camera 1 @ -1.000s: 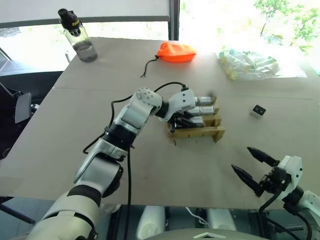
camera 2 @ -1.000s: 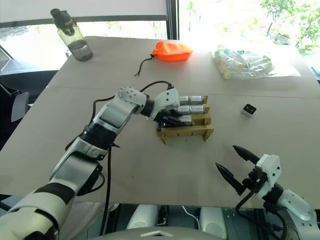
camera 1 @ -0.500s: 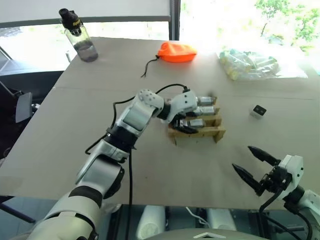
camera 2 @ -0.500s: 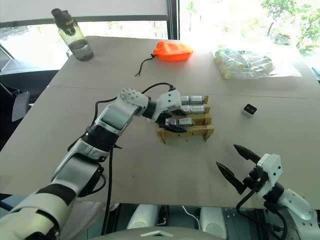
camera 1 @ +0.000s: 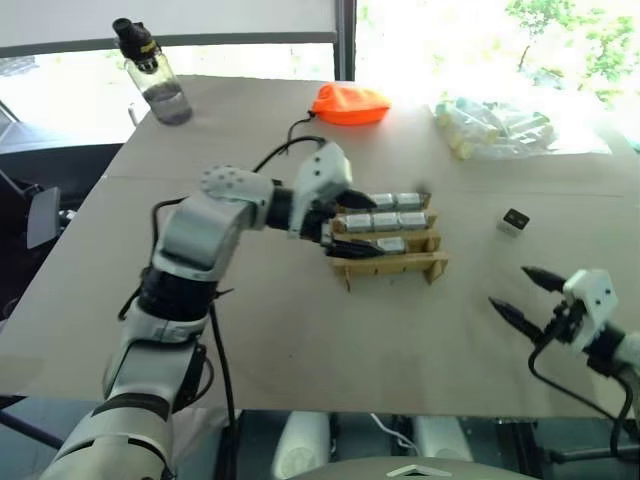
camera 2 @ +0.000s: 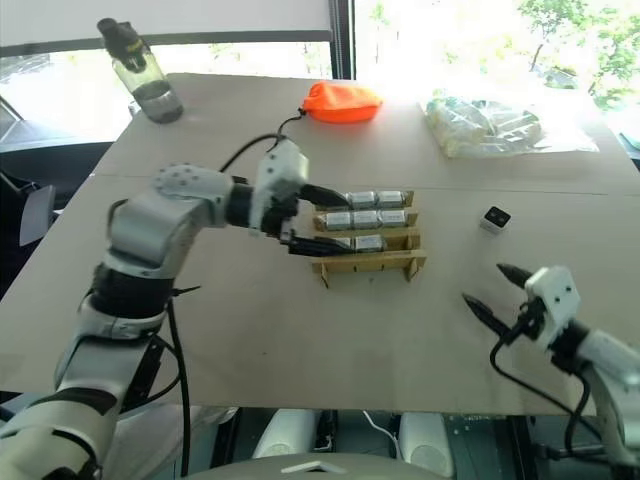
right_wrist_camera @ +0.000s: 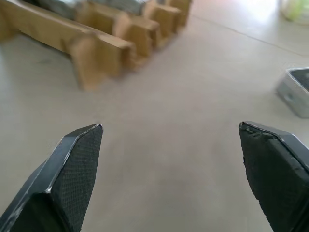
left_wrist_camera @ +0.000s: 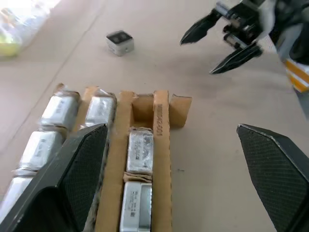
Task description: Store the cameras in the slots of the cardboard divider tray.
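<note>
While the left gripper (camera 1: 345, 222) hovers spread over the tray (camera 1: 392, 267), one camera (camera 1: 515, 221) lies apparently loose beyond the open right gripper (camera 1: 530, 295).

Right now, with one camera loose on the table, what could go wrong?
The open left gripper hangs close over the cardboard divider tray; a careless move could nudge the light tray or its stored cameras. The loose camera lies beyond the open right gripper, so a sweeping reach might knock it away. The near row's end slot looks tight.
</note>
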{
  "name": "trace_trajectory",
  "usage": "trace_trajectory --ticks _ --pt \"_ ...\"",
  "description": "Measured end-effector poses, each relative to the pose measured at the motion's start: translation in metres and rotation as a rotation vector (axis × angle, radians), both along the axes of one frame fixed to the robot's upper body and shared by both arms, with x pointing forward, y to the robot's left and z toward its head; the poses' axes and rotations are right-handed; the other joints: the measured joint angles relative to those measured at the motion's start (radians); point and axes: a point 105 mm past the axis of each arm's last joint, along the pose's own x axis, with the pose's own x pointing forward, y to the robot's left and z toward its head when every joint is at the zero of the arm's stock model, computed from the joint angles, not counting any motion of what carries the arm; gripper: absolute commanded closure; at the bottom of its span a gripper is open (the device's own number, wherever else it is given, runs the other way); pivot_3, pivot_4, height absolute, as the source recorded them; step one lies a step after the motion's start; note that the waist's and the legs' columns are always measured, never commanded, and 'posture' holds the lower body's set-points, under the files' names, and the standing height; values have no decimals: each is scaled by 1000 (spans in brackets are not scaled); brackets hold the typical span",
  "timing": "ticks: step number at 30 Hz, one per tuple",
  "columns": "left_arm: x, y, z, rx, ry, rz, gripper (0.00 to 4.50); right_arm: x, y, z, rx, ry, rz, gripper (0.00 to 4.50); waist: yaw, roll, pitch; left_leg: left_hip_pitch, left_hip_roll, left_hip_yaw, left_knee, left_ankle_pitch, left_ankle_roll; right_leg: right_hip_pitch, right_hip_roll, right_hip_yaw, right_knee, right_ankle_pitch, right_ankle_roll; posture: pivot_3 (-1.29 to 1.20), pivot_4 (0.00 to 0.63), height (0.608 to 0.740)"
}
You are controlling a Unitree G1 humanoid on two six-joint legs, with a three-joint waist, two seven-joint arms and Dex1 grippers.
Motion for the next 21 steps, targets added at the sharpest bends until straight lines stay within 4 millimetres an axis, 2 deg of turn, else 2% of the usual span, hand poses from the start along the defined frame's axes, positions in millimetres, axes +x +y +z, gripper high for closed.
trace_trajectory --ticks 4,7,8,10,12,15,21 --pt "-10 22 3 -54 0 63 63 40 -27 21 -33 12 -60 0 -1 0 0 -1 0 -2 -1 0 0 0 0 1 -1 0 0 0 150 726" --pt "-19 29 0 -71 24 85 63 60 -31 22 -28 36 -70 0 0 0 1 -2 0 -1 -1 0 0 0 0 2 -2 0 0 0 150 726" --pt "-30 30 0 -88 34 76 63 70 -34 15 -22 86 -75 0 7 -1 1 -4 -1 -4 -1 0 0 0 -2 -1 -3 0 0 0 150 726" --pt "-33 30 1 -92 32 72 63 72 -35 13 -22 100 -74 0 11 -1 1 -5 -1 -4 -1 0 0 0 -3 -2 -3 0 0 0 150 726" --pt "-42 37 0 -78 36 112 63 87 -31 9 -26 162 -31 0 0 0 1 -3 -1 -3 0 0 0 1 -3 -2 -4 0 0 0 150 726" --pt "-45 41 -1 -82 36 146 63 99 -31 11 -39 205 -17 0 -7 0 1 -2 -1 -3 0 0 -1 1 -2 -1 -2 0 0 0 150 726" --pt "-45 45 -3 -87 26 203 63 108 -28 4 -66 256 7 0 -6 0 1 -3 -1 -3 0 0 -1 1 -3 -2 -3 0 0 0 150 726"
